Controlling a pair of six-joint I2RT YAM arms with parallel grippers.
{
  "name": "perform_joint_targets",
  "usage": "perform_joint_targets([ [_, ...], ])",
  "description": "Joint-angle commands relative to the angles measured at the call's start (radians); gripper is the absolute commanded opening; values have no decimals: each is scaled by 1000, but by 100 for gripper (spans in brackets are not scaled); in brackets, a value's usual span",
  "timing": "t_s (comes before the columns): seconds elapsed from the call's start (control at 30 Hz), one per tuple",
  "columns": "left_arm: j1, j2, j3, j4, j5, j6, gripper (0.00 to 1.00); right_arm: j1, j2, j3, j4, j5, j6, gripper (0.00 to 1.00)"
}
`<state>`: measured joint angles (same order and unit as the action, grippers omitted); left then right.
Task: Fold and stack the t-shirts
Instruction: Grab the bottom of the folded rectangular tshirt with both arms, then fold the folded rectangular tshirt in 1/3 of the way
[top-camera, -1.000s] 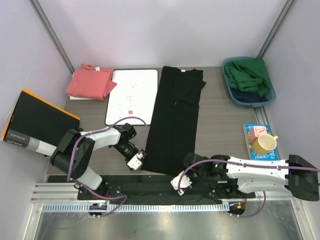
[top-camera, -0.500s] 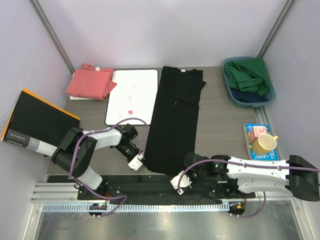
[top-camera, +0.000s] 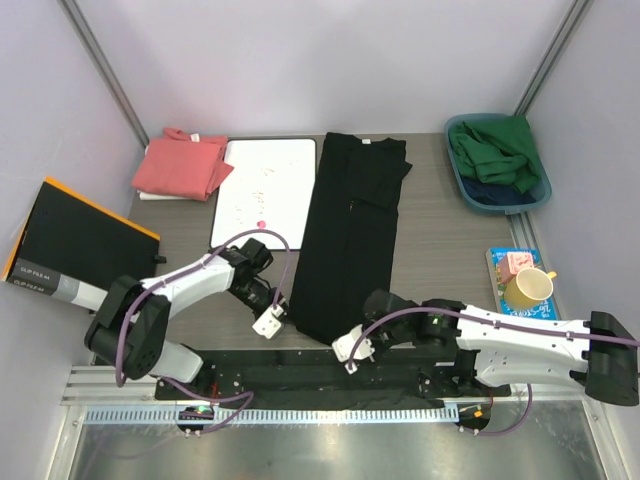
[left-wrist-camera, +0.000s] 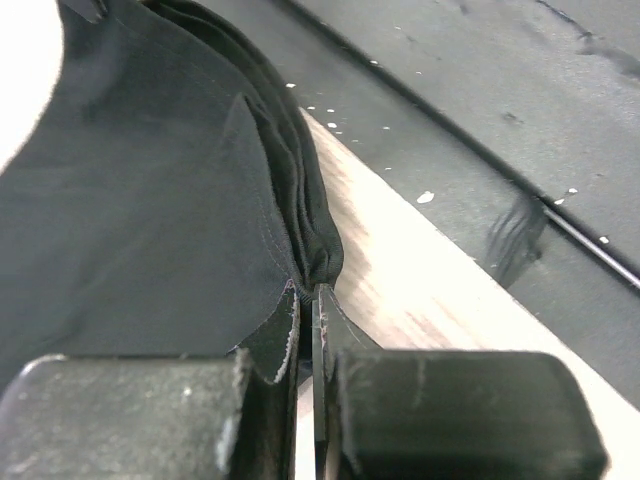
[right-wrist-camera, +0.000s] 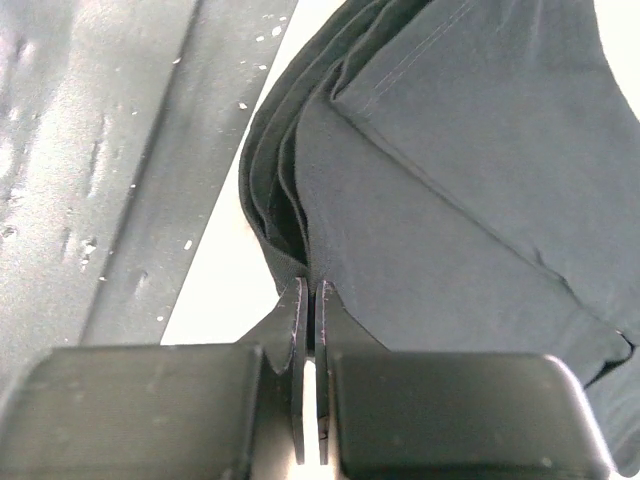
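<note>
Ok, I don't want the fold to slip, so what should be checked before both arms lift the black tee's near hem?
1. Left gripper shut on a near hem corner of the black t-shirt: ok.
2. Right gripper shut on the other near corner: ok.
3. Every layer caught in each pinch: cannot tell.
4. Shirt lying as a long flat strip: ok.
5. Salmon-pink t-shirt lying clear of the fold path: ok.
</note>
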<state>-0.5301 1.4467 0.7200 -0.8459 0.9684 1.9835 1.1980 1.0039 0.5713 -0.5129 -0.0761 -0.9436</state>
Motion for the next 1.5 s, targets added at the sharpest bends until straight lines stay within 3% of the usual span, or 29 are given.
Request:
perform_joint_targets([
  [0.0, -5, -81, 38, -73, 46, 353, 0, -15, 4, 91, -76, -17, 12, 1],
  [0.4, -4, -292, 45, -104, 50, -33, 0, -29, 29, 249, -225, -86, 72, 1],
  [0.57, -4, -384, 48, -153, 69, -77, 0, -31, 41, 320, -265, -122, 95, 1],
  [0.93, -5, -497, 99, -478, 168, 67, 0, -31, 10, 403, -439, -304, 83, 1],
  [1.07, -5, -477, 134, -680, 199, 253, 0, -34, -4, 438, -489, -373, 97, 1],
  [1.13, -5, -467, 145, -694, 208, 317, 0, -46, -5, 444, -490, -381, 97, 1],
  [1.17, -5, -465, 145, -681, 205, 316, 0, -67, -7, 444, -480, -367, 100, 1],
  [1.27, -4, -444, 151, -457, 196, 125, 0, -122, -10, 432, -421, -278, 97, 1],
  [1.3, -4, -436, 150, -274, 179, 36, 0, -138, -10, 427, -380, -259, 97, 1],
  [1.33, -4, -413, 148, -195, 167, -80, 0, -155, -13, 421, -360, -210, 97, 1],
  [1.4, 1, -381, 150, -8, 133, -162, 0, -202, -19, 395, -297, -168, 74, 1],
  [1.47, 21, -307, 185, 16, 130, -174, 0, -228, -21, 372, -265, -120, 31, 1],
])
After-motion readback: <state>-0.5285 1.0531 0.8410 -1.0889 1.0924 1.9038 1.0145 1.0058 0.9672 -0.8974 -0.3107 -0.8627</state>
